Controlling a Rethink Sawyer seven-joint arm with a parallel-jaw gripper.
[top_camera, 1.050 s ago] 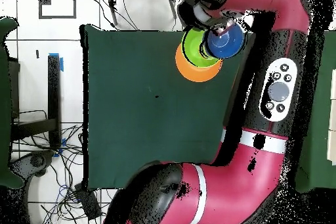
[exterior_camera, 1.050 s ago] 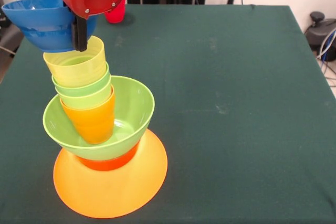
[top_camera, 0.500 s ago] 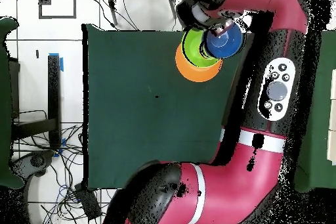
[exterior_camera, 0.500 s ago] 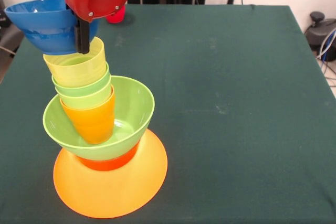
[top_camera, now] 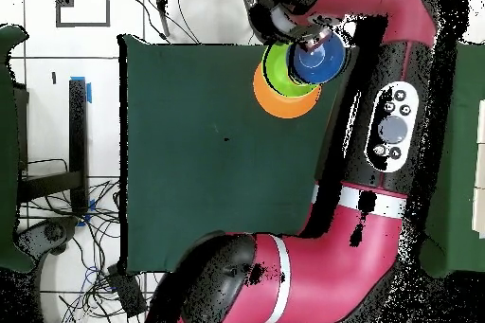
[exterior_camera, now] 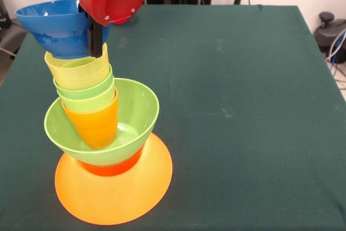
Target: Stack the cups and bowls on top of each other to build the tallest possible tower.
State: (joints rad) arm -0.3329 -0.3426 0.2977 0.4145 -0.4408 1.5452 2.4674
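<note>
- The blue bowl [exterior_camera: 57,26] hangs tilted at the tabletop's [exterior_camera: 243,106] far left, just above the yellow cup [exterior_camera: 80,70].
- The claw [exterior_camera: 96,39] pinches the blue bowl's rim; one dark finger [exterior_camera: 97,40] runs down the bowl's right side to the yellow cup's lip.
- The tower [exterior_camera: 102,133] stands by the near left corner: a wide orange bowl [exterior_camera: 116,196], upside down, at the base, a small orange-red bowl [exterior_camera: 113,167], a lime bowl [exterior_camera: 132,117], then nested orange [exterior_camera: 96,125], green [exterior_camera: 87,97] and yellow cups, leaning left.
- From overhead, the blue bowl covers the cups.
</note>
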